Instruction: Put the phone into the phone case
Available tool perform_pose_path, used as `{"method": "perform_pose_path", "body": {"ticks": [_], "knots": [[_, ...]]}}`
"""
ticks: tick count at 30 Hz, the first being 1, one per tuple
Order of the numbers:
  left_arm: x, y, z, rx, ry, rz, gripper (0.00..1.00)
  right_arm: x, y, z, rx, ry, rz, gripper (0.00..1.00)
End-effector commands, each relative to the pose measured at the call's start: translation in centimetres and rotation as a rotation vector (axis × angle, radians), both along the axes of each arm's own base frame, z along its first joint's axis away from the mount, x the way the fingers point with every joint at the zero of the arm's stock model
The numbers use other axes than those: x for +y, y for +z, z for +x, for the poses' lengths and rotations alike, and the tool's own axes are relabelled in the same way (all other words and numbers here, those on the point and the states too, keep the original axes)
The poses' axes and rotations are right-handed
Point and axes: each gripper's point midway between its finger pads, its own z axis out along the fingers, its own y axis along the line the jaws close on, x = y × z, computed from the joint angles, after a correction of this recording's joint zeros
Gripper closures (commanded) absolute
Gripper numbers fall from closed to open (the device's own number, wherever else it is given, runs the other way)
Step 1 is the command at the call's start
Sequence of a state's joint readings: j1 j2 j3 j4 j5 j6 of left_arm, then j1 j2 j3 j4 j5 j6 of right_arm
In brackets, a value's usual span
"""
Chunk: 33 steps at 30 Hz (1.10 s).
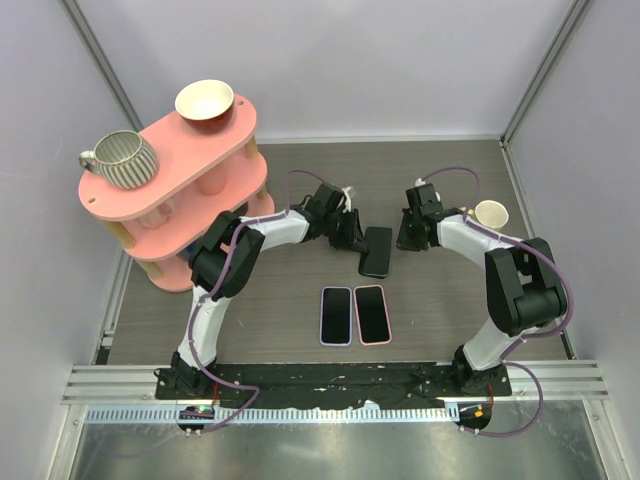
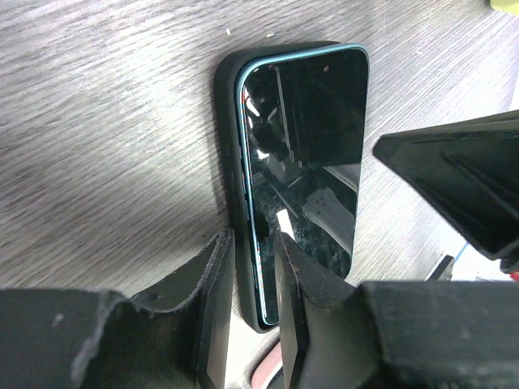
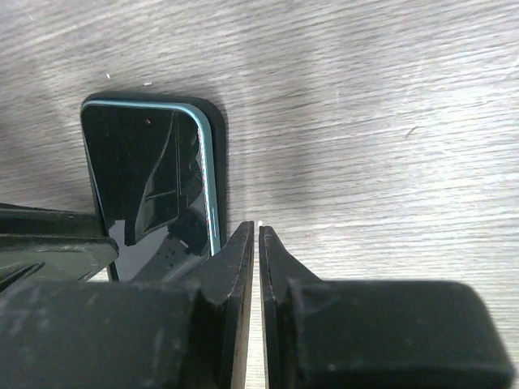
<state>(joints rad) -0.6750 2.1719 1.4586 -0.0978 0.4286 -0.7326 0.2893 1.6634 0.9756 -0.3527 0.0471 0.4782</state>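
Nothing crowds the phone (image 1: 377, 250) but the two arms; it lies screen up in the black phone case (image 2: 229, 162) at mid-table, with the left gripper (image 1: 352, 238) at one long side and the right gripper (image 1: 408, 240) at the other; nearer the bases two more handsets lie side by side, one purple-rimmed (image 1: 336, 315), one pink-rimmed (image 1: 371, 314); a pink two-tier shelf (image 1: 190, 150) on the left carries a ribbed mug (image 1: 122, 158) and a bowl (image 1: 204, 100), and a paper cup (image 1: 491, 213) stands by the right arm, well apart. Only the wrist views show the phone's thin teal edge inside the case's rounded rim; the left one shows its fingers (image 2: 215, 300) narrowly parted astride the case's long edge near a corner, though whether they nip it cannot be told; the right one shows its fingers pressed almost together on nothing, tips just beside the case. The table (image 1: 290, 290) is grey, wood-grained; the screen is glossy, the case matt.
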Motion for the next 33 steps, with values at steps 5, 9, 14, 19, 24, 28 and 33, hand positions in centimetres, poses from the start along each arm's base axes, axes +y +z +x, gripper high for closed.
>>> {"method": "perform_pose_path", "body": {"ticks": [5, 9, 14, 19, 24, 28, 33], "knots": [[-1.4, 2.0, -0.3, -0.024, -0.049, -0.064, 0.7, 1.3, 0.8, -0.2, -0.009, 0.016, 0.085, 0.88], [-1.9, 2.9, -0.9, -0.041, -0.061, -0.119, 0.7, 3.1, 0.6, -0.3, -0.011, 0.043, 0.103, 0.88], [-2.1, 2.3, -2.0, -0.034, -0.082, -0.139, 0.7, 4.6, 0.1, -0.1, -0.003, 0.058, 0.126, 0.89], [-2.2, 2.4, -2.2, -0.036, -0.082, -0.157, 0.7, 4.9, 0.4, 0.2, -0.012, 0.055, 0.143, 0.89], [-2.5, 2.4, -2.4, -0.035, -0.088, -0.159, 0.64, 4.2, -0.1, 0.0, -0.002, 0.042, 0.105, 0.89], [-3.1, 3.5, -3.0, -0.061, -0.108, -0.181, 0.57, 4.1, -0.3, 0.1, -0.002, 0.039, 0.1, 0.9], [-3.5, 3.3, -3.7, -0.063, -0.119, -0.161, 0.56, 4.2, -0.8, 0.1, 0.008, 0.038, 0.088, 0.89]]}}
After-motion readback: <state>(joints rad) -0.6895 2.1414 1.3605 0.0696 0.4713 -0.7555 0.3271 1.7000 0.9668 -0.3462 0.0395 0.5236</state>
